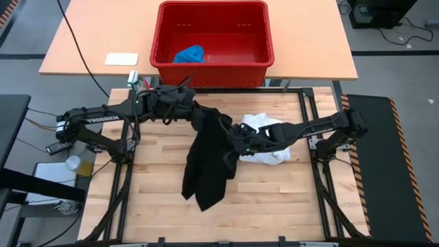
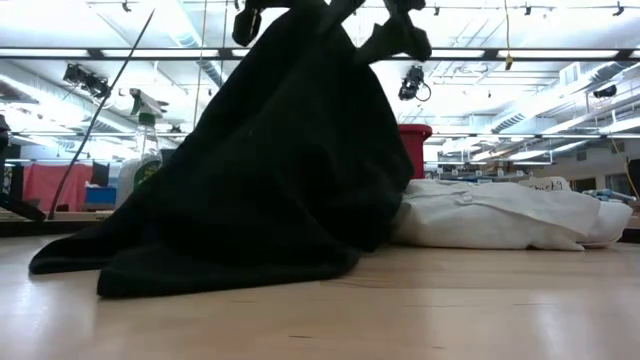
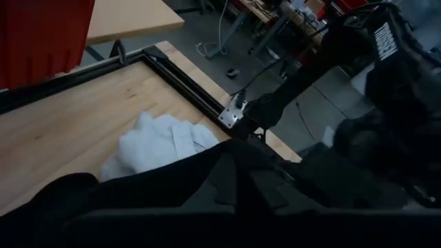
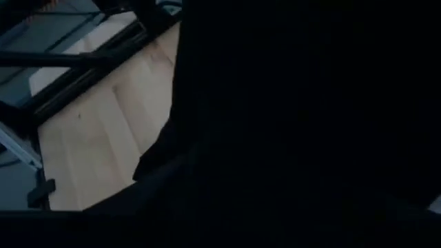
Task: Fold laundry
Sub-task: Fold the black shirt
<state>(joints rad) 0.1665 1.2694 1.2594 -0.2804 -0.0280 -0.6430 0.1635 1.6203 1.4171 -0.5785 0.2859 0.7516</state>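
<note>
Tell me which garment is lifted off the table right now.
The black garment: its top hangs from the left gripper while its lower end trails on the wood. The white garment lies crumpled beside it; the blue garment sits in the red basket.

Black garment (image 3: 207,200) in front, crumpled white garment (image 3: 155,141) on wooden table (image 3: 76,110), red basket (image 3: 41,34)

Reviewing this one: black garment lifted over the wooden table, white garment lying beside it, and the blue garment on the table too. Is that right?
Not quite. The blue garment is not on the table; the high view shows it inside the red basket on the desk behind. The rest holds: the black garment hangs lifted over the wooden table, the white garment beside it.
</note>
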